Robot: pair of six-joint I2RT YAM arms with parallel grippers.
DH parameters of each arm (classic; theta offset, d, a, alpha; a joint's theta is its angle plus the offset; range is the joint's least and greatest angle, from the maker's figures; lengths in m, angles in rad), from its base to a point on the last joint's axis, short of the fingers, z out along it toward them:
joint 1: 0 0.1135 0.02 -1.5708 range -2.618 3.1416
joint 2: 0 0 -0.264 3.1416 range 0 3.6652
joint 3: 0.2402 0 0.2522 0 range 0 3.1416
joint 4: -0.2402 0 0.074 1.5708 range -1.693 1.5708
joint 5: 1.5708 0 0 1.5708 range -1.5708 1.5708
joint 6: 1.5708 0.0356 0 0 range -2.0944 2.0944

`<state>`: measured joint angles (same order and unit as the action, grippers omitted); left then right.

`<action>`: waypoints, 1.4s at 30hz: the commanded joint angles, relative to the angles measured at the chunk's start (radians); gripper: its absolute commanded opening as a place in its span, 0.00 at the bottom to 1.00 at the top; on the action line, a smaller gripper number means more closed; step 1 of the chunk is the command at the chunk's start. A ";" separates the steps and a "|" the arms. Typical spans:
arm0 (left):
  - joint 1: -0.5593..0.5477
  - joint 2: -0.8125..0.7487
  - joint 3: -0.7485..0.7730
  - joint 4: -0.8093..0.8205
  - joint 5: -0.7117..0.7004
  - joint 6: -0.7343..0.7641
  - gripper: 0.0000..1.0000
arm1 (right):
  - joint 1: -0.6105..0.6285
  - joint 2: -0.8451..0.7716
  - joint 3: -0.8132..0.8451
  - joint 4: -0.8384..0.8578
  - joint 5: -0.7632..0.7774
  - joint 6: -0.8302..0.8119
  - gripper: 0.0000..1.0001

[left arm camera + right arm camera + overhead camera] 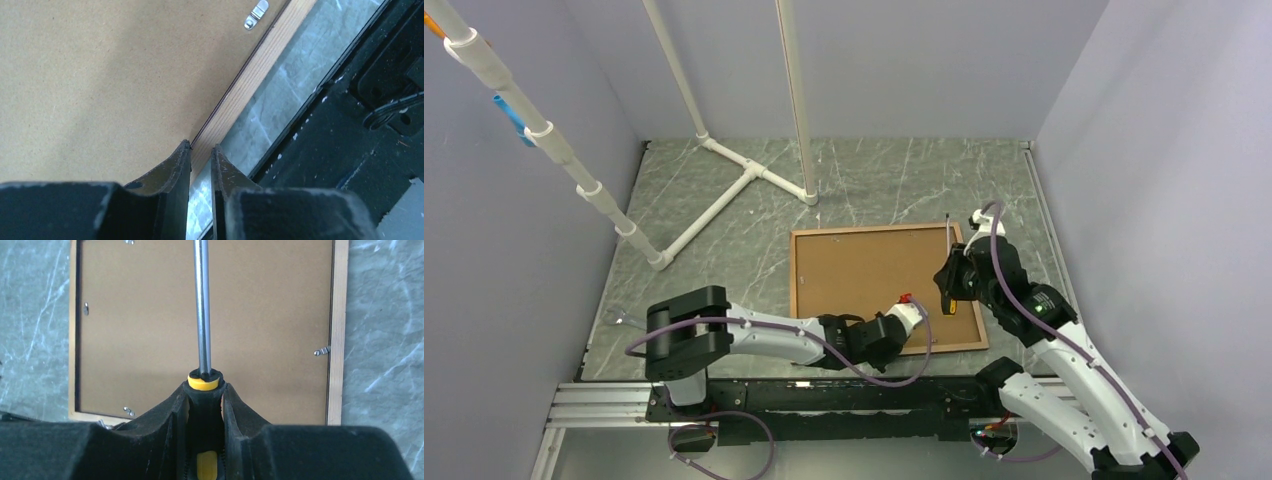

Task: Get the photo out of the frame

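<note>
The frame (pixel 972 290) lies face down on the marble table, its back rim pale wood. The brown backing board (pixel 864 275) fills it, held by small metal clips (pixel 322 350). The photo is hidden under the board. My right gripper (pixel 949 285) is shut on a black-and-yellow screwdriver (pixel 201 305), whose steel shaft points over the board toward the frame's far edge. My left gripper (pixel 911 305) rests at the frame's near edge; in its wrist view the gripper (pixel 201 147) is nearly shut, holding the wood rim (pixel 260 65) between its tips.
A white pipe structure (pixel 724 190) stands at the back left of the table. The black arm base and rail (pixel 350 150) run just beyond the frame's near edge. Grey walls close in both sides.
</note>
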<state>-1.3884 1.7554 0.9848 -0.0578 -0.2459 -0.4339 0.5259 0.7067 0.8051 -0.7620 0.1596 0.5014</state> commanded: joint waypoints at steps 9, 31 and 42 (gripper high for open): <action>0.032 -0.086 -0.276 -0.219 -0.002 -0.212 0.08 | 0.000 0.273 0.077 -0.138 -0.199 -0.006 0.00; 0.160 -0.359 -0.161 -0.309 0.030 -0.275 0.87 | 0.000 0.287 0.130 -0.224 -0.162 -0.007 0.00; 0.558 -0.613 -0.382 -0.361 0.026 -0.308 0.81 | 0.000 0.309 0.131 -0.283 -0.141 0.010 0.00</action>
<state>-0.9146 1.1587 0.6605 -0.3714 -0.2157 -0.7269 0.5262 1.0191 0.8928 -1.0267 0.0101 0.5018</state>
